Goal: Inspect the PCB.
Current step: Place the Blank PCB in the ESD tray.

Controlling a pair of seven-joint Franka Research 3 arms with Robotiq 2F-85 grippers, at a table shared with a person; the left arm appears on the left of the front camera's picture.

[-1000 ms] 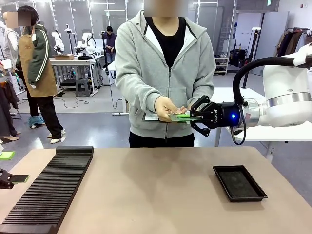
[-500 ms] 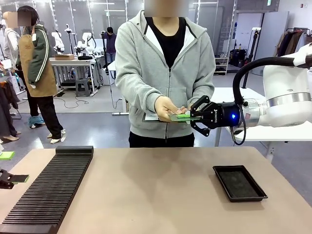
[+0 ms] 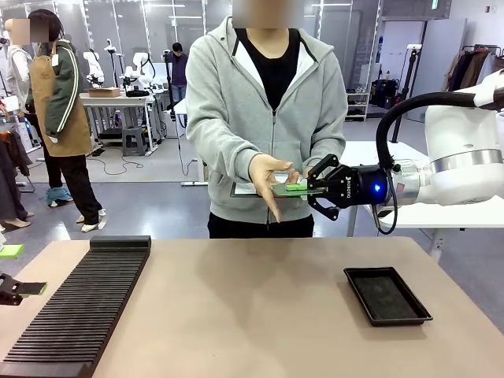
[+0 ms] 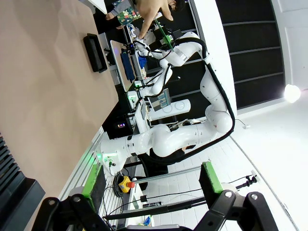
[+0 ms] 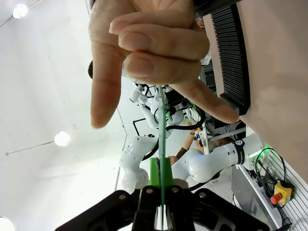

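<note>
The PCB [image 3: 293, 189], a thin green board, is held flat at chest height in front of the person, beyond the table's far edge. My right gripper [image 3: 316, 189] is shut on its right end. The person's hand [image 3: 266, 179] rests on the left end, fingers pointing down. The right wrist view shows the PCB [image 5: 163, 139] edge-on as a thin green line, clamped in my right gripper [image 5: 161, 195], with the person's open hand at its far end. My left gripper [image 3: 20, 289] hovers low at the table's left edge. Seen from the left wrist, my left gripper [image 4: 151, 173] stands open with nothing between its fingers.
A shallow black tray [image 3: 387, 295] lies on the table's right side. A long black slotted rack [image 3: 79, 311] runs along the left side. The person holds a white clipboard [image 3: 241, 190] under the board. The tray [image 4: 95, 52] also appears in the left wrist view.
The person's fingers have stretched downward over the board's left end. Both arms and the PCB have stayed where they were.
</note>
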